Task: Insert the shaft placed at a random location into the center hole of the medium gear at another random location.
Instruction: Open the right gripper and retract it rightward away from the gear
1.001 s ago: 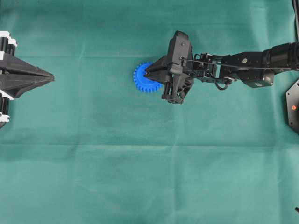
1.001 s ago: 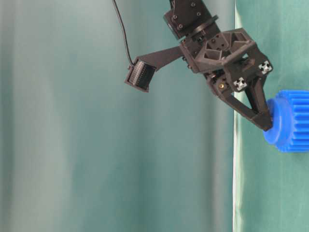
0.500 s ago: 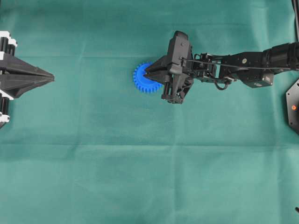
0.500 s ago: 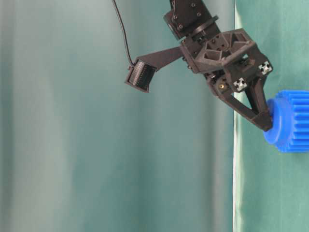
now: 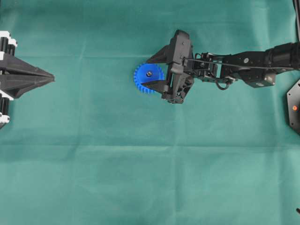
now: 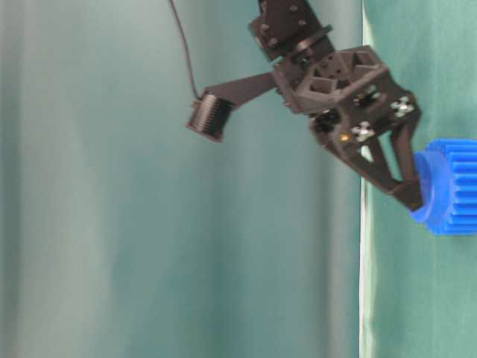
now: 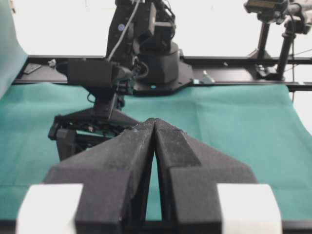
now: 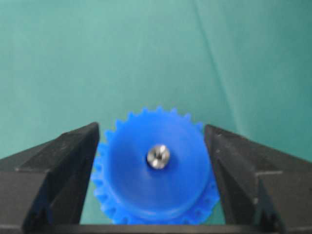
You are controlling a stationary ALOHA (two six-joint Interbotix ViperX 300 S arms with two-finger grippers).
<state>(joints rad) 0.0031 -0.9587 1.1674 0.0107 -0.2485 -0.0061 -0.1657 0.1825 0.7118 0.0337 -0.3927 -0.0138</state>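
The blue medium gear (image 5: 148, 78) lies flat on the green cloth, left of the right arm's wrist. The silvery shaft (image 8: 158, 157) stands in the middle of the gear's hub (image 8: 156, 187) and fills the center hole, so the hole itself is hidden. My right gripper (image 5: 146, 73) is open, one finger (image 8: 73, 163) on each side of the hub and clear of the shaft. From table level its fingertips (image 6: 412, 195) sit at the hub's face. Far off at the left edge, my left gripper (image 5: 51, 77) is shut on nothing, its tips (image 7: 154, 123) pressed together.
The right arm (image 5: 243, 65) reaches in from the right edge, and a black plate (image 5: 294, 105) sits under it there. In the left wrist view the right arm's base (image 7: 146, 58) stands on a black rail (image 7: 234, 73) beyond the cloth.
The right gripper's jaws have spread apart and let go of the shaft, which stays standing in the gear's hub. The left arm has not moved.
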